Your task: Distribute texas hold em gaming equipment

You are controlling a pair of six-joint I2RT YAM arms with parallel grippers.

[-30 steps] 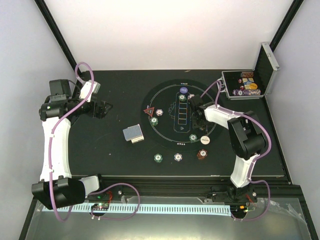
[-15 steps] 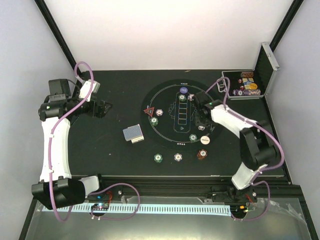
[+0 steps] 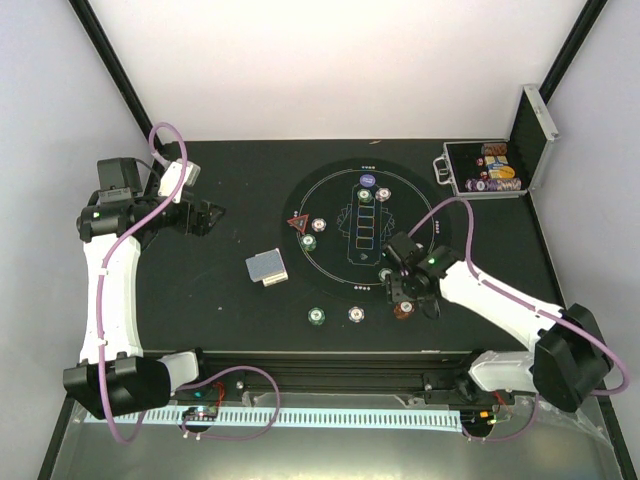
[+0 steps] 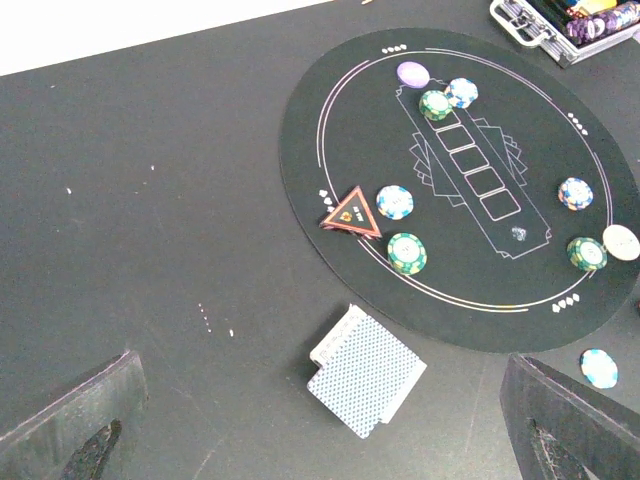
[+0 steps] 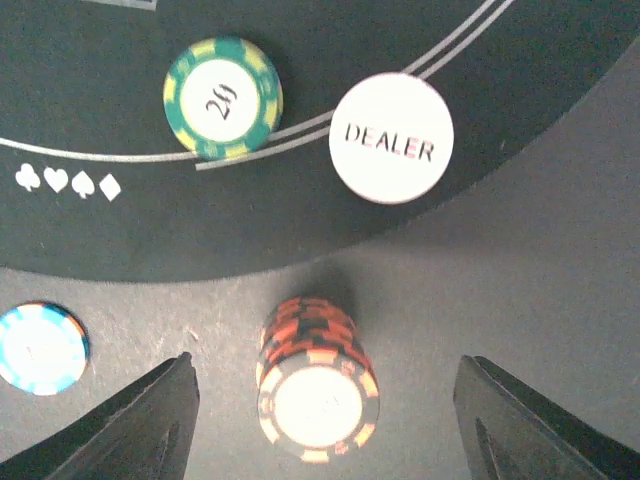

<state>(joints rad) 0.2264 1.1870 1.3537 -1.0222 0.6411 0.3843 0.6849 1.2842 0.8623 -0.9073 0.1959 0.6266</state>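
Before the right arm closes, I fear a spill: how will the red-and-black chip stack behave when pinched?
The chip stack is several loose chips piled up, so it may shear or topple unless the fingers grip low. The chips look rigid with smooth edges, so probably slippery but not fragile.

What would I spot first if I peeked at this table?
First, the big round black mat in the middle of the table, dotted with chips, with a red triangle at its left edge. Just off its near right edge, the right end effector hangs open around a stack of reddish-brown chips, near a white DEALER button. A deck of cards lies left of the mat.
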